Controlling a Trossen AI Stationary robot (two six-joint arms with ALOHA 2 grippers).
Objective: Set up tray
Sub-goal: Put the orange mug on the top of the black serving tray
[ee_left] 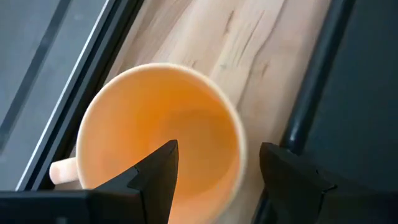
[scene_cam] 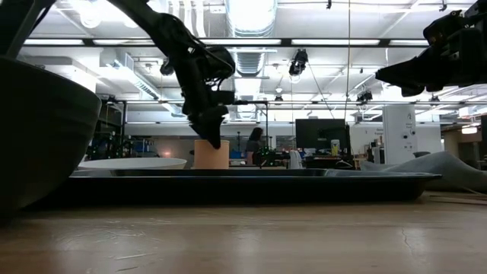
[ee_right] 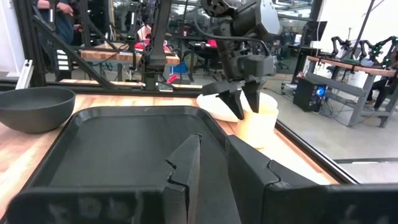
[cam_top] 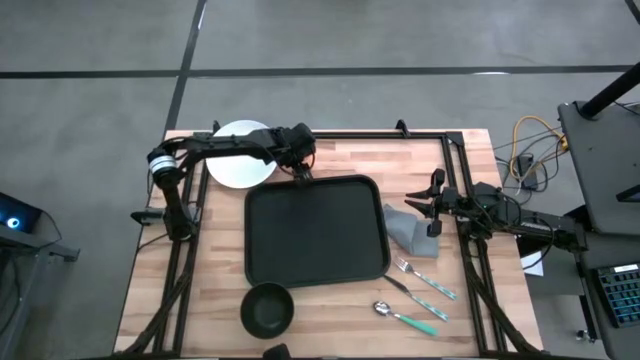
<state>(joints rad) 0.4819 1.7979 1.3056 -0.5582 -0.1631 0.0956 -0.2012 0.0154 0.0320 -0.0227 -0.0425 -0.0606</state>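
A pale orange cup (ee_left: 161, 124) stands upright on the wood just beyond the far rim of the black tray (cam_top: 250, 240), its handle (ee_left: 62, 171) pointing away from the tray. My left gripper (ee_left: 217, 149) is open and slants down over the cup. One finger is over the cup's hollow. The other is outside the cup's wall on the tray side, and I see no touch. The low view shows the fingertips (scene_cam: 215, 141) level with the cup's rim. My right gripper (ee_right: 212, 149) waits at the table's right edge, pointing level, with a narrow gap and nothing in it.
A white plate (cam_top: 238, 155) lies left of the cup at the far left. A dark bowl (cam_top: 267, 308) stands near the tray's near-left corner. Right of the tray are a grey cloth (cam_top: 410, 232), a fork (cam_top: 425, 280) and a spoon (cam_top: 408, 318).
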